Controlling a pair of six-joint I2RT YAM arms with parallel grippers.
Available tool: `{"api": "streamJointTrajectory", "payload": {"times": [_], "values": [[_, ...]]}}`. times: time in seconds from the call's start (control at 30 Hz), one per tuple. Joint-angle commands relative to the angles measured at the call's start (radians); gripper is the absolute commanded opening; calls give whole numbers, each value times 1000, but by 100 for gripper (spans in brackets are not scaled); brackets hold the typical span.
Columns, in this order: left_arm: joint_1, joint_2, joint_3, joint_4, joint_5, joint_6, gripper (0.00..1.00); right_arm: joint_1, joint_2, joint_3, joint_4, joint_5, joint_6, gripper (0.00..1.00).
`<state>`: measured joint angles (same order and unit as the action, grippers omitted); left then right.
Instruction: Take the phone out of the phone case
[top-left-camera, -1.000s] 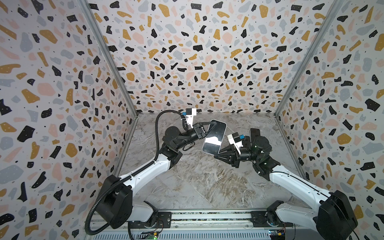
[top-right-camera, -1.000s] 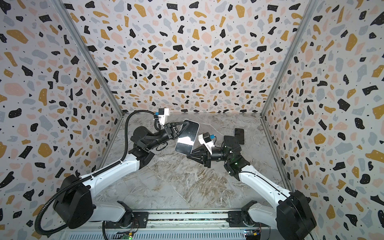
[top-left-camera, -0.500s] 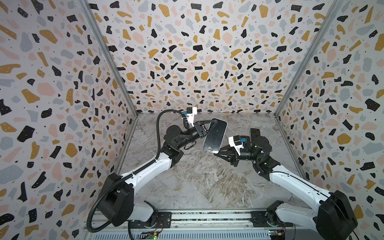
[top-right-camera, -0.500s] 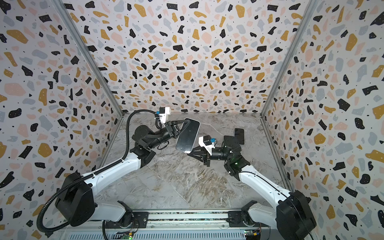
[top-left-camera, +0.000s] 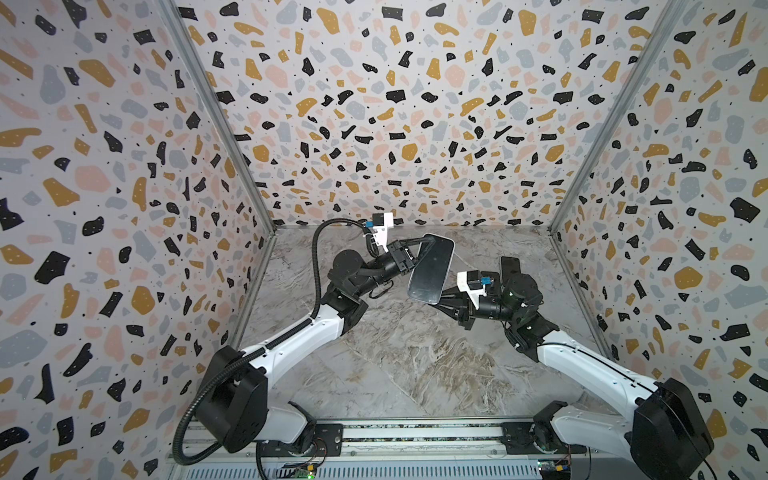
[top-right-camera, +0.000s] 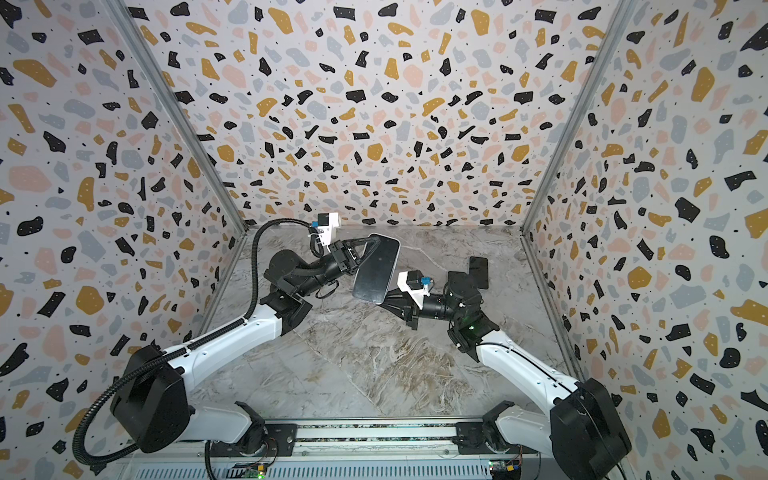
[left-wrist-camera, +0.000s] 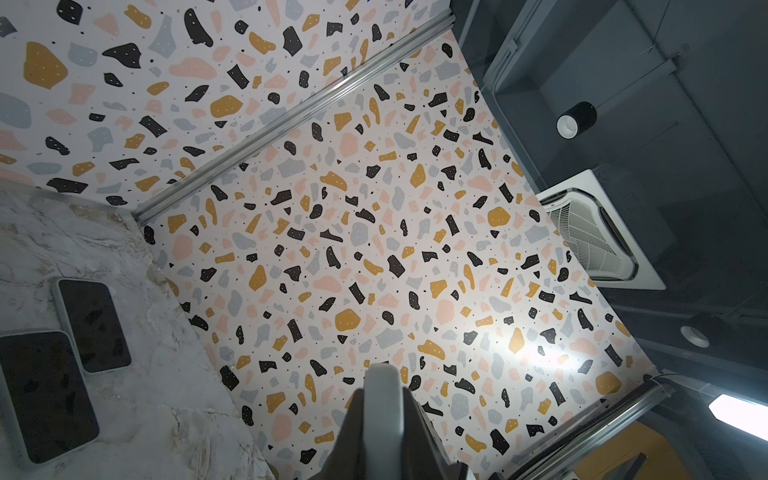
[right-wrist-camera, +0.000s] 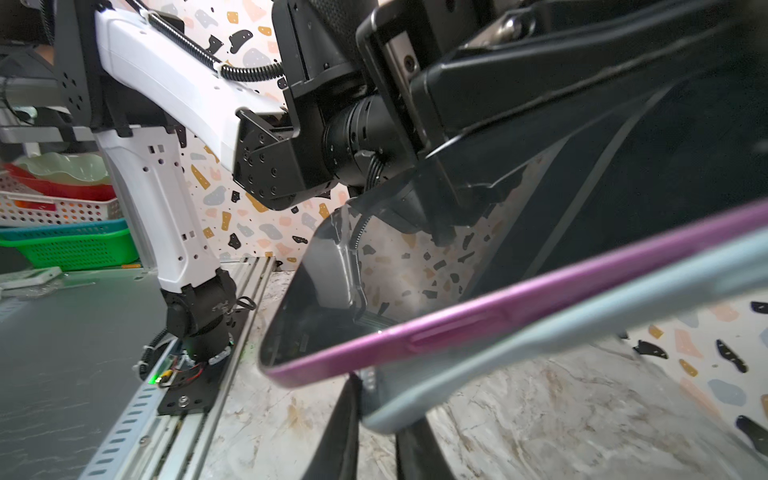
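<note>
Phone (top-left-camera: 430, 270): aloft over the tabletop's (top-left-camera: 395, 365) far middle, long axis slanting from far edge toward near.
Left jaws: clamped on the phone case (left-wrist-camera: 382, 399), far end.
Right jaws: straddle its parted low corner; cannot tell whether they grip.

The walls (top-left-camera: 374, 104) are white, strewn with black, ochre, pink and grey flecks like terrazzo. The bench (top-left-camera: 395, 365) is grey-white marble with brownish veins. The phone (right-wrist-camera: 415, 336) has a glossy black face and a purple-pink edge; its case (right-wrist-camera: 540, 316) is pale blue-grey. The left arm (top-left-camera: 299, 338) and right arm (top-left-camera: 590, 365) have white shells and black joints. A second phone (top-left-camera: 510, 270) is black. The baskets are green (right-wrist-camera: 75, 251), teal (right-wrist-camera: 62, 230), white (right-wrist-camera: 54, 210) and red (right-wrist-camera: 70, 189).
</note>
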<state>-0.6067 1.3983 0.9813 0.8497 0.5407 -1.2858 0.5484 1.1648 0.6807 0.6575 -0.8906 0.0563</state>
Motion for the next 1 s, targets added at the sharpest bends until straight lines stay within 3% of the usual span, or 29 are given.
{"api": "streamJointTrajectory", "payload": {"times": [0.0,0.13,0.3,0.4,0.73,0.97], "values": [[-12,-21,-24,-6,21,-12,0,-37,-84,-14,102,108,107,33],[33,-56,-41,14,-59,-10,0,-43,-148,-56,9,168,192,52],[69,-82,-108,136,-171,-64,0,-51,-209,-118,-34,236,396,59],[71,-82,-129,176,-215,-82,0,-51,-249,-178,44,234,560,65],[61,-88,-172,264,-267,-115,0,24,-244,-265,294,246,962,67],[44,-93,-185,268,-262,-119,0,55,-111,-231,418,233,1081,65]]}}
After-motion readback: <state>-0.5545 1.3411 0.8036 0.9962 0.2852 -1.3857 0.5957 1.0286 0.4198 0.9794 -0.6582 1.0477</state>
